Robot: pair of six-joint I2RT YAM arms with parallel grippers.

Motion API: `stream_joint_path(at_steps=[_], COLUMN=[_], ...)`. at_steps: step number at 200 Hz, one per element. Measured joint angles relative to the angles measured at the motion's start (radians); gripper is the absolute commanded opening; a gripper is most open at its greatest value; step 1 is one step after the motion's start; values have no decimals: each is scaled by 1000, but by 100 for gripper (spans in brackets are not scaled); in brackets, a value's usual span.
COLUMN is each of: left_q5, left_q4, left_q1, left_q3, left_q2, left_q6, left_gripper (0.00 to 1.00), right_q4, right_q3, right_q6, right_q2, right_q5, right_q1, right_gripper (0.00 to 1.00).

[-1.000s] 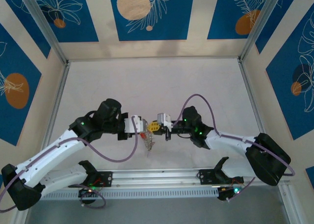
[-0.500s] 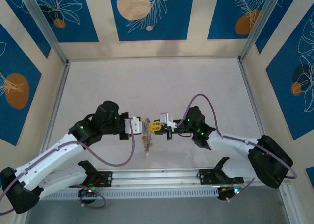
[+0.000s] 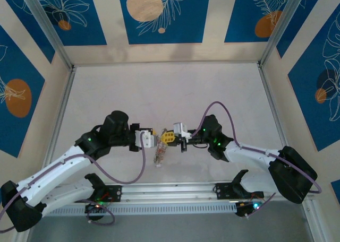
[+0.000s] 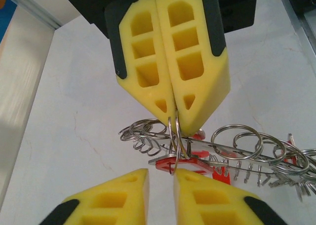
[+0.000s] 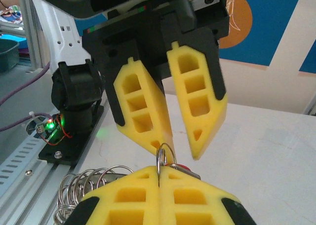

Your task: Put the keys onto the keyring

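My right gripper (image 5: 159, 171) is shut on a small split ring (image 5: 163, 153) that carries a red key (image 4: 193, 164). In the left wrist view the right gripper (image 4: 174, 122) points down, with the ring (image 4: 173, 146) hanging from its tips. My left gripper (image 4: 160, 185) faces it tip to tip, open by a narrow gap. The ring's lower end sits at that gap, beside the right pad (image 4: 183, 181). The keyring (image 4: 256, 158) stretches right as a silvery band with several rings and red keys on it. From above, the bundle (image 3: 159, 155) dangles between the left gripper (image 3: 154, 139) and the right gripper (image 3: 166, 138).
Both arms meet over the near middle of the white table (image 3: 170, 93). An aluminium rail (image 3: 170, 191) with the arm bases runs along the near edge. Patterned walls and metal posts (image 3: 268, 35) close in the back and sides.
The left gripper drew back to the left, then came in again toward the right gripper. The hanging bundle swung slightly. The right gripper kept its pinch on the ring.
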Motion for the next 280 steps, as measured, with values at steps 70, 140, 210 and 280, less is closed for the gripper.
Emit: stream_joint_path(at_steps=[70,140,210,280], left_q5=[1,22,29,-28], left_q4=[53,66,75,76], left_q1=[-1,-1,-2,-22], left_q3=[-35,-35,-41,-42], left_q2=[-6,-8,-8,20], left_q6=[-1,-3,5,26], left_gripper=[18,10,0,0], right_q4=[1,1,23,82], right_q3=[0,0,0,-20], right_q6=[13,16,40,130], right_q2=[3,3,3,3], right_q5=[0,0,5,48], right_q1=[-1,-4,-10,-23], right_gripper=[0,0,0,0])
